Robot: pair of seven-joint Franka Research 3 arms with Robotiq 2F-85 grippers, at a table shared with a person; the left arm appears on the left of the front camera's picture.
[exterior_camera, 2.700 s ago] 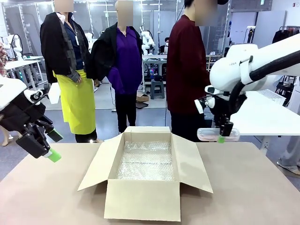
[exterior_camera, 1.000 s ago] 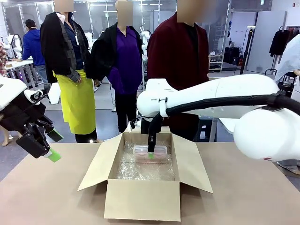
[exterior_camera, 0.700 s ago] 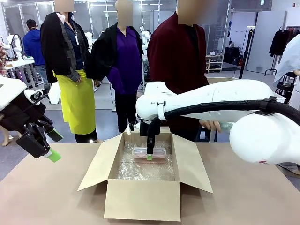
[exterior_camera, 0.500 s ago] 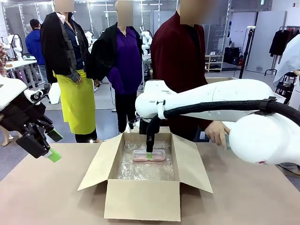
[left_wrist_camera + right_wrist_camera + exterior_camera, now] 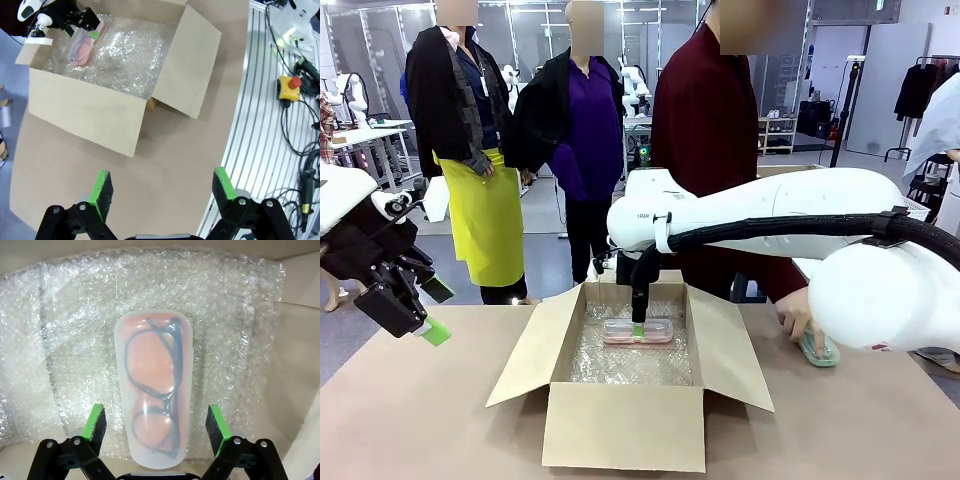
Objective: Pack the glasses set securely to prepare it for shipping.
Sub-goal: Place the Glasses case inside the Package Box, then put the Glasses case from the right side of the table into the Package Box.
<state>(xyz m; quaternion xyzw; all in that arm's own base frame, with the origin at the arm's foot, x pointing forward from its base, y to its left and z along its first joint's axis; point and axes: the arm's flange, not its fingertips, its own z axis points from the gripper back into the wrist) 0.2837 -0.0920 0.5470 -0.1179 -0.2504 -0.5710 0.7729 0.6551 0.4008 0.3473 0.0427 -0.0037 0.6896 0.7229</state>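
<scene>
The translucent pink case (image 5: 638,331) (image 5: 153,385) (image 5: 82,44) with dark glasses inside lies flat on bubble wrap (image 5: 235,340) in the open cardboard box (image 5: 625,420) (image 5: 90,120). My right gripper (image 5: 638,322) (image 5: 156,424) hangs just above the case, open, its fingers apart on either side without touching it. The mint green case (image 5: 817,349) rests on the table at the far right under a person's hand (image 5: 796,315). At the left edge of the table my left gripper (image 5: 432,310) (image 5: 162,186) is held up, open and empty.
The box flaps (image 5: 730,350) spread outward on both sides. A person in a dark red top (image 5: 710,140) leans in at the far side. Brown table (image 5: 440,420) lies bare around the box. A metal rail with cables and a red stop button (image 5: 290,87) borders the table.
My right gripper lowered the pink case onto the bubble wrap and opened, letting it go. The person's hand came down to the table at the right with the mint green case.
</scene>
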